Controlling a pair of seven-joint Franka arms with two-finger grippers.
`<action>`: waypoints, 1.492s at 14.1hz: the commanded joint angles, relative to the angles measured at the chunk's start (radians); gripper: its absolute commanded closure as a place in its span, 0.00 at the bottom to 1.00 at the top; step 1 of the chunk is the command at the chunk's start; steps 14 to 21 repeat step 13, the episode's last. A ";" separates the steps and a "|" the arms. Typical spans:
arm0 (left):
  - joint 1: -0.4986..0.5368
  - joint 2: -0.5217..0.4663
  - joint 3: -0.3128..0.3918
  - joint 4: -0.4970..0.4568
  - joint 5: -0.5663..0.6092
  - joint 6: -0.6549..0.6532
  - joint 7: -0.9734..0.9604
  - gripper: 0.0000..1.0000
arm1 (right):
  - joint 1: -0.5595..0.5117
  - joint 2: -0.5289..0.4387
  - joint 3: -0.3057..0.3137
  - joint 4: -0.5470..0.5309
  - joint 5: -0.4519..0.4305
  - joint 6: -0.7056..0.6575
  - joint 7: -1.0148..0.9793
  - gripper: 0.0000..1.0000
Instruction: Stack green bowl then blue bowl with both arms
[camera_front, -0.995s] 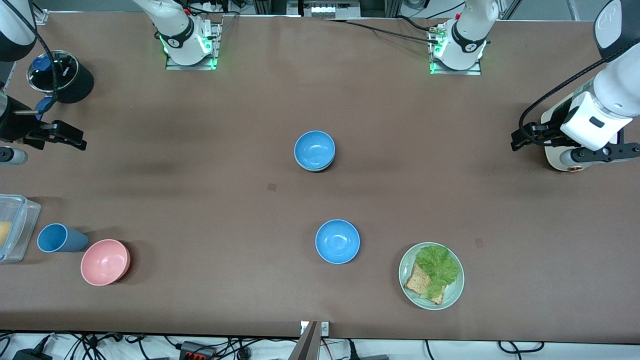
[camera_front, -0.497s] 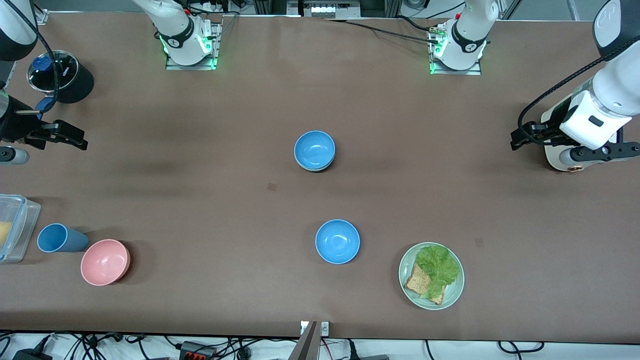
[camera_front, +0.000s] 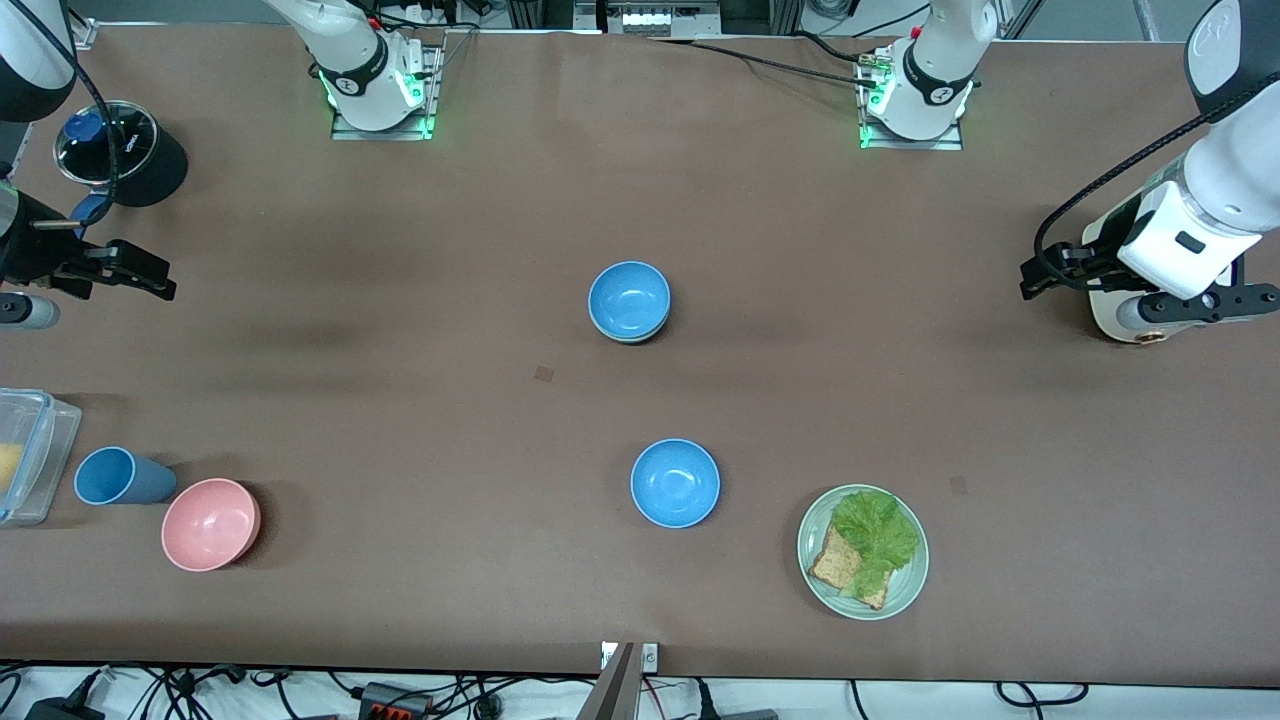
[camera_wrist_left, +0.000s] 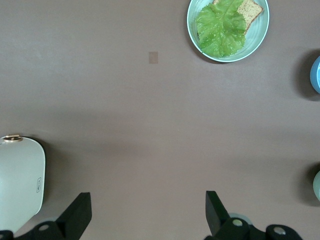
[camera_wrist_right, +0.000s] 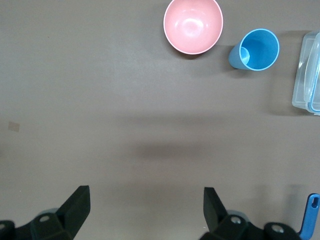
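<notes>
Mid-frame, a blue bowl (camera_front: 629, 298) seemingly sits nested in the green bowl (camera_front: 633, 337). Left gripper (camera_front: 1035, 277) and right gripper (camera_front: 150, 283) wait wide at the counter (camera_front: 420, 400) edges.

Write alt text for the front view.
A sky-blue bowl sits nested in a pale green bowl at mid-table, a second blue bowl nearer the camera. The open left gripper and open right gripper hang over opposite table ends.
</notes>
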 joint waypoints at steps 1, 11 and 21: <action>-0.011 0.007 0.011 0.019 0.015 -0.020 0.000 0.00 | -0.009 -0.009 0.011 0.005 -0.004 -0.011 0.001 0.00; -0.008 0.018 0.018 0.038 0.007 -0.048 -0.009 0.00 | -0.011 -0.009 0.011 0.003 -0.004 -0.019 -0.001 0.00; -0.006 0.021 0.018 0.041 0.004 -0.044 -0.007 0.00 | -0.011 -0.009 0.011 0.003 -0.004 -0.019 -0.001 0.00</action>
